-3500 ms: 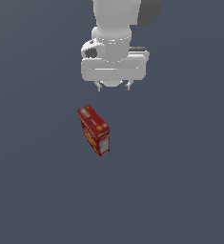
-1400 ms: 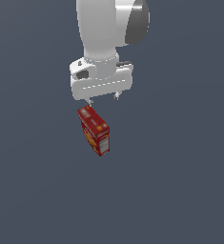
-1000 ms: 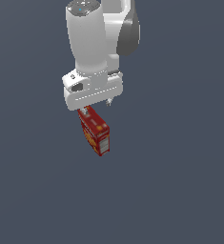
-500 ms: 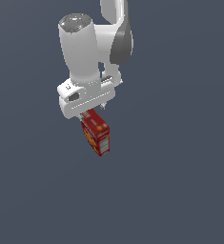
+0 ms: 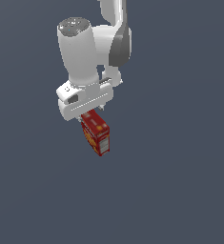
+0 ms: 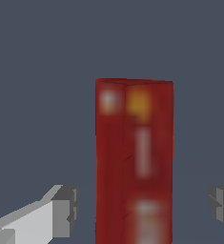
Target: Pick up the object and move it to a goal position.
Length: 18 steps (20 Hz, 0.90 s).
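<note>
Approach to grasp: the gripper (image 6: pixel 142 209), fingers (image 6: pixel 66 209) spread wide and clear of both long sides, straddles the red cracker box (image 5: pixel 96 132) standing on the floor (image 5: pixel 180 190); descending squarely before closing should centre the hold.

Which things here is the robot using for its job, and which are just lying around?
For the job:
- red box
- gripper, open, one of its fingers on each side of the box, not touching

Lying around:
- nothing else; only the plain grey floor

Box (image 5: pixel 96 133) directly under the tool (image 5: pixel 89 117) (between its fingers).
</note>
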### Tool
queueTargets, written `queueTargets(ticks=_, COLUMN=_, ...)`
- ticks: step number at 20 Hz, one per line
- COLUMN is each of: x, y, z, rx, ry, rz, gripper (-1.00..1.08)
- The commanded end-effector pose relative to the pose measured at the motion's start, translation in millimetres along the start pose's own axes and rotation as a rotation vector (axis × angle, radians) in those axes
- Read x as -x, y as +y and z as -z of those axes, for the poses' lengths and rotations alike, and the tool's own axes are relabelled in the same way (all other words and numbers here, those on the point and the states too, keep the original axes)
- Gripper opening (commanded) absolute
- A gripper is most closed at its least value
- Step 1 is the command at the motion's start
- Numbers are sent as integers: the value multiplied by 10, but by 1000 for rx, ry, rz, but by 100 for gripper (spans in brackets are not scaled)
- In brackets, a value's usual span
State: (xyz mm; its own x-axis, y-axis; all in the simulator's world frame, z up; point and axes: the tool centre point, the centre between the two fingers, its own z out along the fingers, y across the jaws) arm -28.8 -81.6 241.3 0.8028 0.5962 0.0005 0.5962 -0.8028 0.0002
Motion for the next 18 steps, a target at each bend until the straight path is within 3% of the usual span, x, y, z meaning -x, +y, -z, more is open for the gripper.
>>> queueTargets(ticks=1, x=1, y=-2, z=-40, rx=0, ry=0, rz=1, gripper=100)
queueTargets(ticks=15, x=3, y=2, z=-492, rx=0, ry=-1, rz=4, gripper=100)
queueTargets(ticks=16, x=3, y=2, z=-492, rx=0, ry=-1, rz=4, gripper=-100)
queueTargets(ticks=18, x=3, y=2, z=-492, rx=0, ry=-1, rz=4, gripper=-100)
